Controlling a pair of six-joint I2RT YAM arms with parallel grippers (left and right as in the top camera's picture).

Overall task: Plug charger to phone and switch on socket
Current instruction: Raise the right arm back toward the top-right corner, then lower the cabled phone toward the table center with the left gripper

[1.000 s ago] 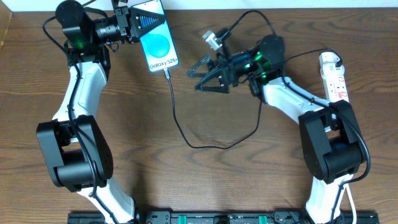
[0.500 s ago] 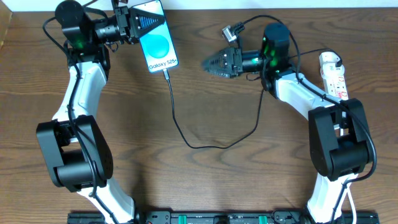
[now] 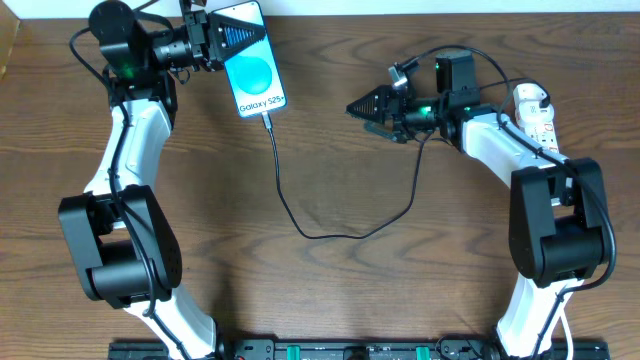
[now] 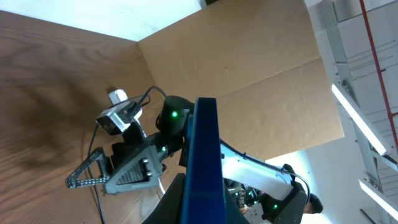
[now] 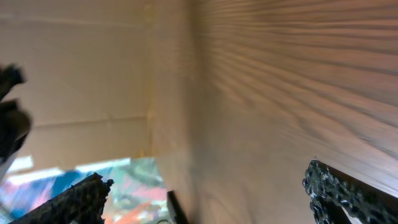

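We see the small blue-screened smartphone (image 3: 256,75) near the far edge of the brown wooden table (image 3: 400,280), left of centre, its top end clamped in the left claw (image 3: 238,28). The thin black charger cable (image 3: 290,205) meets the smartphone's lower edge, runs down, loops right and climbs toward the right arm (image 3: 500,150). The right claw (image 3: 355,107) hovers to the right of the smartphone, fingers wide apart and empty. The narrow white power strip (image 3: 540,125) with red markings lies by the right edge.

Right gripper (image 5: 208,198): dark fingertips (image 5: 339,194) at the lower corners, wide apart, nothing between. Blurred wood-grain table (image 5: 280,81) fills most of view. Blue-orange smear (image 5: 134,180) lower left, unidentifiable.
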